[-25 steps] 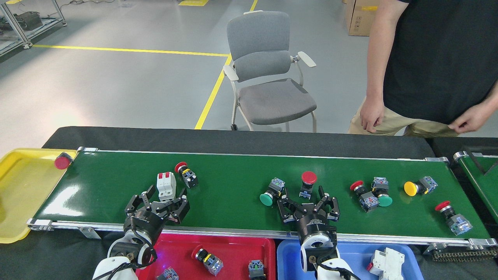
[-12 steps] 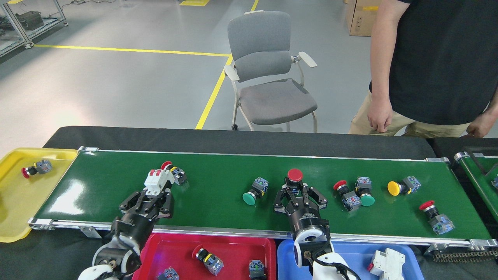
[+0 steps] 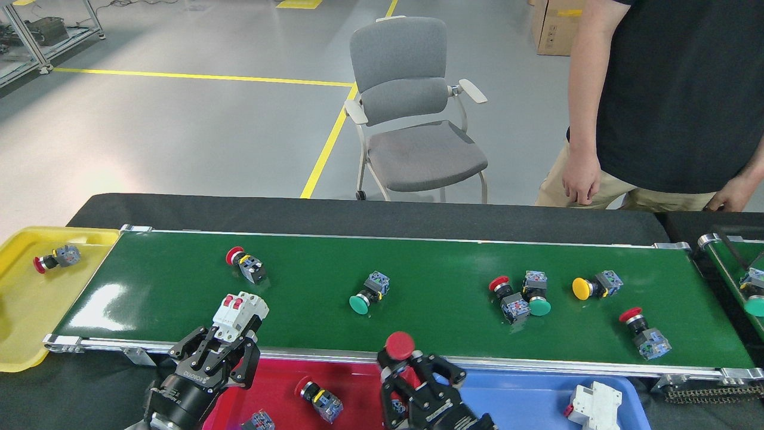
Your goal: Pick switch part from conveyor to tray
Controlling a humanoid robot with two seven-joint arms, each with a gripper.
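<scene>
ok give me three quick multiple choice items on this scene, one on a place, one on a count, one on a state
1. Where is the white breaker?
A. in the left claw
B. in the yellow tray
C. on the chair

2. How many green-capped buttons lie on the long belt?
A. none
B. two
C. five

3. The right claw is
A. open and empty
B. shut on a red-capped button
C. out of view

Answers: 1 A, the left claw grips it; 2 B, one mid-belt, one further right; 3 B, the red-capped button sticks up between its fingers.
</scene>
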